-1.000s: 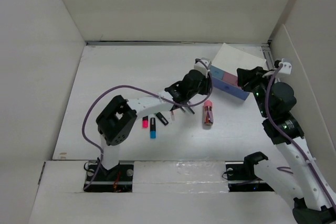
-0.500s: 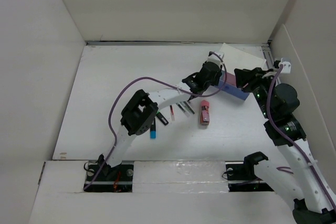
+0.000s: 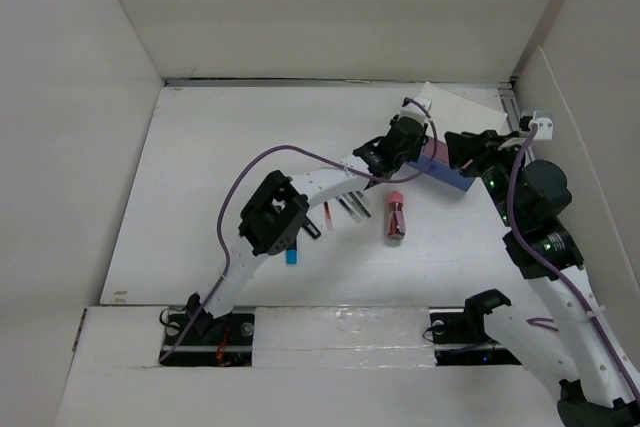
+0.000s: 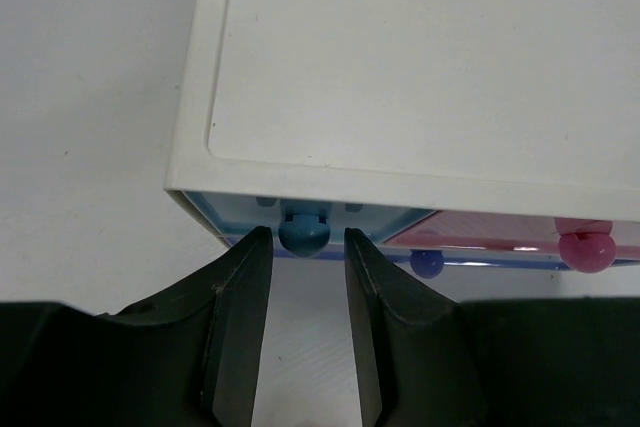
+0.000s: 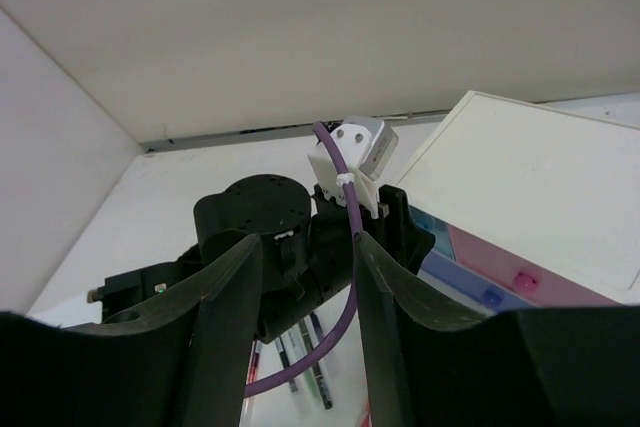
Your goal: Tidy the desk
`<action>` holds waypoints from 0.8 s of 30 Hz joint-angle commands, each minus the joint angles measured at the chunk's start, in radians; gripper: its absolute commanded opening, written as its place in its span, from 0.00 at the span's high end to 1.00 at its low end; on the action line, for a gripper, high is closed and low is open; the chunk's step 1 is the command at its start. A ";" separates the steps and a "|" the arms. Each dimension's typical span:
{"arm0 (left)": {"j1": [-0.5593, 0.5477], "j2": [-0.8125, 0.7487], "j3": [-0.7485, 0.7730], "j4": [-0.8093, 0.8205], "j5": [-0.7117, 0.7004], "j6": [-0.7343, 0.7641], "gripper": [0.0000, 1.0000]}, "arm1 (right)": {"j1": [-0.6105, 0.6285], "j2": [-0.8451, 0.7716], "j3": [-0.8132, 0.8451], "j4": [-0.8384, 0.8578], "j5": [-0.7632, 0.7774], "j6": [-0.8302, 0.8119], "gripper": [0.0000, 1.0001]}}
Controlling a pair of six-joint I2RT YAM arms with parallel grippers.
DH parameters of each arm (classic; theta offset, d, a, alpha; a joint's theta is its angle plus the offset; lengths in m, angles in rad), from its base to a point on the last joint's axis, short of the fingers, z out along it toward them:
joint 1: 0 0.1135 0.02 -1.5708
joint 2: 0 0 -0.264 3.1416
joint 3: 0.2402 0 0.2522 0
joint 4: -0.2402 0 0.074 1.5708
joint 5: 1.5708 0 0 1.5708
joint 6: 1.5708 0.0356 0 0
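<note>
The desk (image 3: 220,157) is a white tabletop walled by white panels. A small white box with pastel drawers (image 3: 455,117) stands at its far right; it also shows in the left wrist view (image 4: 420,67) and the right wrist view (image 5: 530,177). My left gripper (image 3: 422,151) is open at the box's front left corner. In its wrist view the left gripper (image 4: 305,247) has one finger on each side of the blue drawer knob (image 4: 303,234), not closed on it. My right gripper (image 3: 470,152) is open and empty, held above the desk just right of the box front.
A red-capped tube (image 3: 396,217) lies in front of the box. Several pens (image 3: 345,209) lie under the left arm, with a black marker (image 3: 310,230) and a blue item (image 3: 292,256) nearer. A purple knob (image 4: 427,263) and a pink knob (image 4: 586,250) sit right of the blue one.
My left gripper has moved a short way and a little lower at the box's front, and now straddles the blue knob. The right arm has barely moved.
</note>
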State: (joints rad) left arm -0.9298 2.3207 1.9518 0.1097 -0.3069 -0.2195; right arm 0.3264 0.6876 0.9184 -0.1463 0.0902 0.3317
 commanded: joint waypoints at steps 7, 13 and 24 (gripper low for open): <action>-0.003 0.008 0.082 0.013 -0.029 0.034 0.69 | -0.006 -0.016 -0.001 0.062 -0.027 -0.017 0.53; -0.003 0.025 0.099 0.024 -0.029 0.055 0.73 | -0.006 -0.016 -0.004 0.062 -0.030 -0.020 0.53; -0.003 0.022 0.087 0.036 -0.028 0.062 0.95 | -0.006 -0.023 -0.018 0.065 -0.029 -0.020 0.53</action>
State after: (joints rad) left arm -0.9302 2.3554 2.0056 0.1070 -0.3275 -0.1680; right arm 0.3264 0.6735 0.9020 -0.1406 0.0704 0.3218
